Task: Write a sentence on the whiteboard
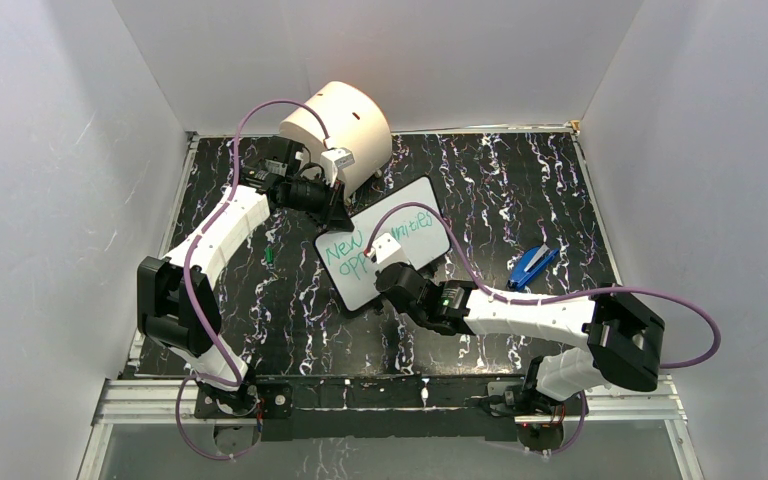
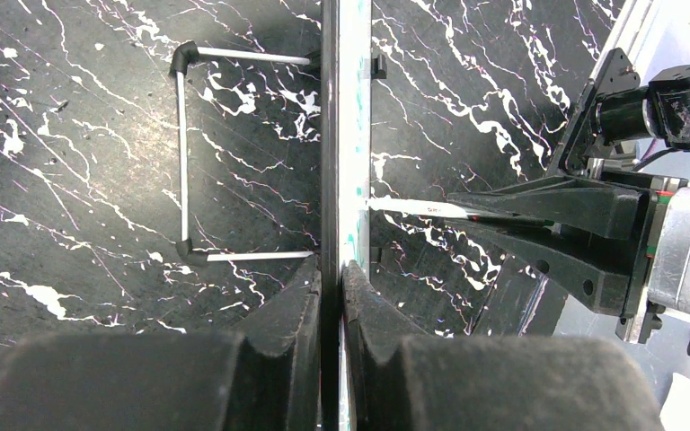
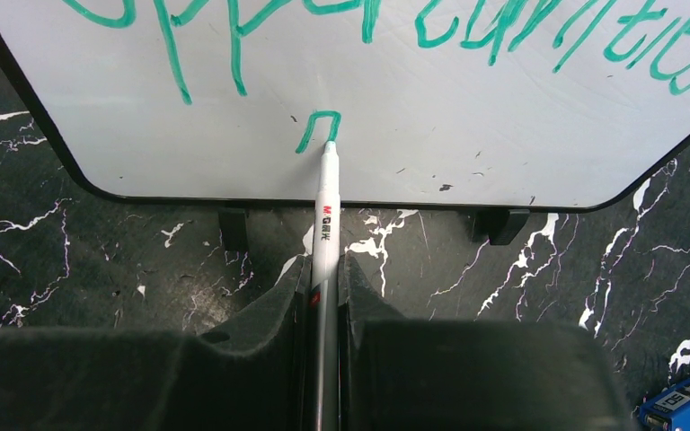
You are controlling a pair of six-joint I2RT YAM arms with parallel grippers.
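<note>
At mid-table, propping the whiteboard point(image 1: 372, 288) on its wire stand point(image 2: 182, 162), left gripper point(image 2: 332, 280) clamped tight on the rim. Slanting across the face, the sentence point(image 3: 431, 27) in green, "New" and a longer word, with a fresh stroke starting on the line below. Pressing the marker point(image 3: 326, 211) tip right at that stroke, right gripper point(image 3: 324, 274) pinching the barrel firmly. Risking a wobble here: pushing too hard, rocking the board back. Running short of room too, nearing the bottom rim, maybe sliding off. Possibly smearing wet ink above.
</note>
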